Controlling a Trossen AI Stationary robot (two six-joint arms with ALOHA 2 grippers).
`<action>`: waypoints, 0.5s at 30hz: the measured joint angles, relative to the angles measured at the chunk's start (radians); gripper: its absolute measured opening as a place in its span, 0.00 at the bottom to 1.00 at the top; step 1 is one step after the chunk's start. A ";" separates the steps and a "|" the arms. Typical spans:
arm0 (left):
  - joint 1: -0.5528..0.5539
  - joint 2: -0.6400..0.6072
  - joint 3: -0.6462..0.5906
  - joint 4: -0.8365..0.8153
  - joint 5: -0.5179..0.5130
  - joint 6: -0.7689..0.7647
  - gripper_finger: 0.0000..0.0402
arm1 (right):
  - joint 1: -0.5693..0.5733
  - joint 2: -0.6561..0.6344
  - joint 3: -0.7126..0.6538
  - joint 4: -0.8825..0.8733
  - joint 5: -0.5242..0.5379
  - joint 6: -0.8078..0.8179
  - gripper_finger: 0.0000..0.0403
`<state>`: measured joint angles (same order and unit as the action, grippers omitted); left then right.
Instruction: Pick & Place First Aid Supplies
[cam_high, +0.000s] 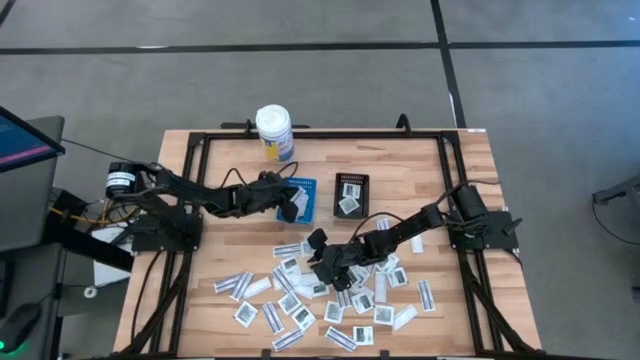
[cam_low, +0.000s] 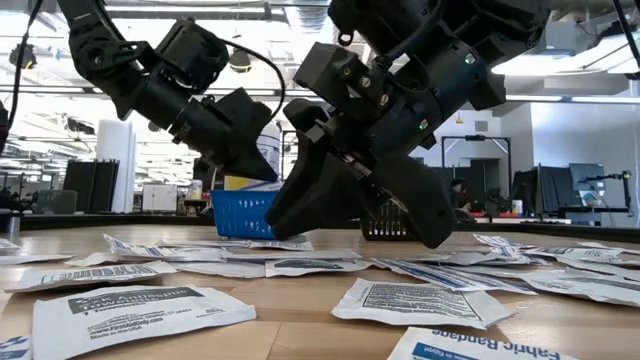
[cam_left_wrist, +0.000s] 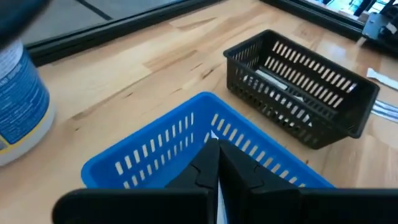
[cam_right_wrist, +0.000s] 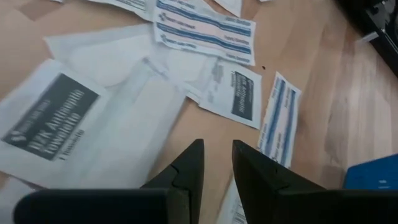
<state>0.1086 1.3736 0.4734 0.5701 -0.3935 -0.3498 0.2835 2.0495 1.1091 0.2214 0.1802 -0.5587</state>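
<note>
You had barely started: most packets (cam_high: 300, 300) lay scattered near the table's front; left gripper (cam_left_wrist: 214, 165), pinched on a white sliver, hung over the blue tray (cam_left_wrist: 155, 149); right gripper (cam_right_wrist: 216, 163), slightly open and empty, hovered above the pile

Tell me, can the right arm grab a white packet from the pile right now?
Probably yes. The right gripper hangs open just above the packets, nothing lies between, and the left gripper is away over the blue tray.
</note>
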 joint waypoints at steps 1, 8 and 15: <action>0.000 0.002 0.000 -0.002 -0.001 -0.002 0.02 | -0.001 0.000 0.000 0.000 0.000 0.000 0.19; 0.000 0.007 0.000 -0.003 -0.002 -0.003 0.05 | -0.011 0.000 0.000 0.005 0.000 -0.001 0.19; 0.005 0.010 0.000 -0.012 -0.003 0.002 0.17 | -0.014 0.000 0.000 0.005 0.000 -0.014 0.19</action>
<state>0.1137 1.3834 0.4732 0.5579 -0.3962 -0.3477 0.2695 2.0495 1.1091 0.2268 0.1802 -0.5724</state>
